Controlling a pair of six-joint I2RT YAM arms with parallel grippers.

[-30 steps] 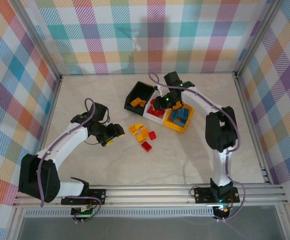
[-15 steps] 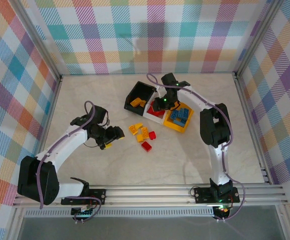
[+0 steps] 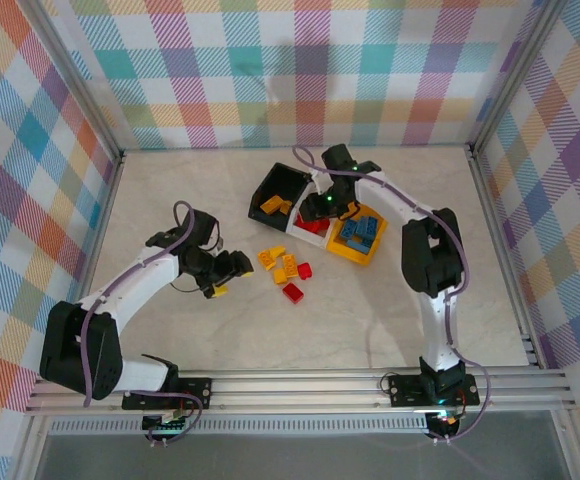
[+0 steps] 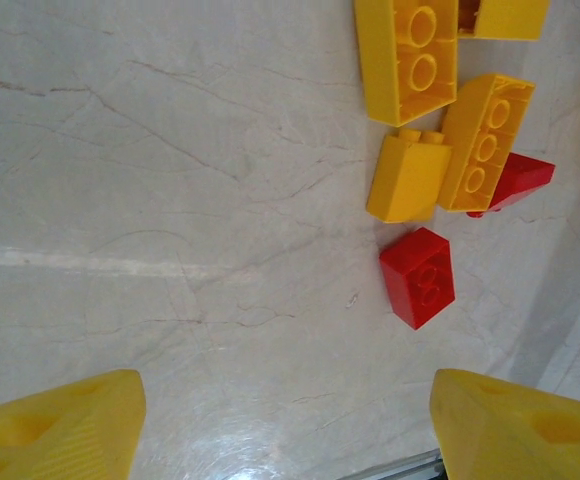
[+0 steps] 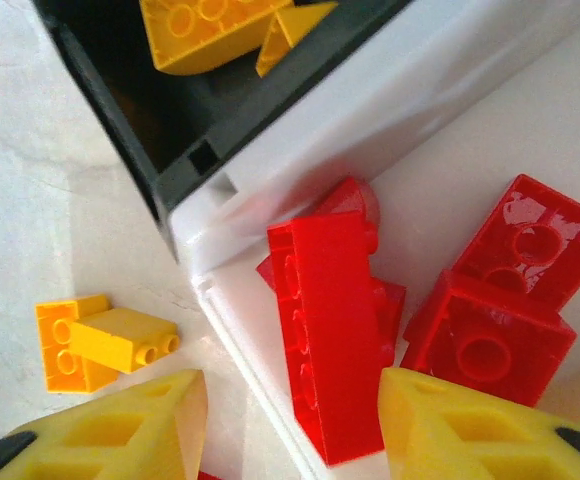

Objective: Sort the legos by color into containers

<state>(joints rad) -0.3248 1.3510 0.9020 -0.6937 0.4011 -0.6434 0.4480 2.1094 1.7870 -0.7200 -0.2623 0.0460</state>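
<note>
The containers stand in a row: a black bin point(image 3: 282, 180) with yellow legos point(image 3: 273, 206), a white bin point(image 3: 307, 236) with red legos point(image 3: 315, 226), and a yellow-orange bin point(image 3: 342, 252) with blue legos point(image 3: 362, 232). My right gripper point(image 3: 320, 208) point(image 5: 290, 420) hovers open over the white bin point(image 5: 300, 170). A long red brick point(image 5: 330, 340) lies on edge between its fingers, with a gap on the left side. My left gripper point(image 3: 232, 268) point(image 4: 290, 415) is open and empty above the table, just left of the loose legos.
Loose on the table are four yellow legos point(image 3: 278, 262) point(image 4: 440, 140) and two red ones point(image 3: 292, 292) point(image 4: 418, 277). Three more red bricks point(image 5: 500, 300) rest in the white bin. The black bin's wall point(image 5: 170, 140) is close by. Checked walls enclose the table.
My right gripper has opened wider over the white bin, with the long red brick between its fingers. My left gripper has opened wider and edged towards the loose legos.
</note>
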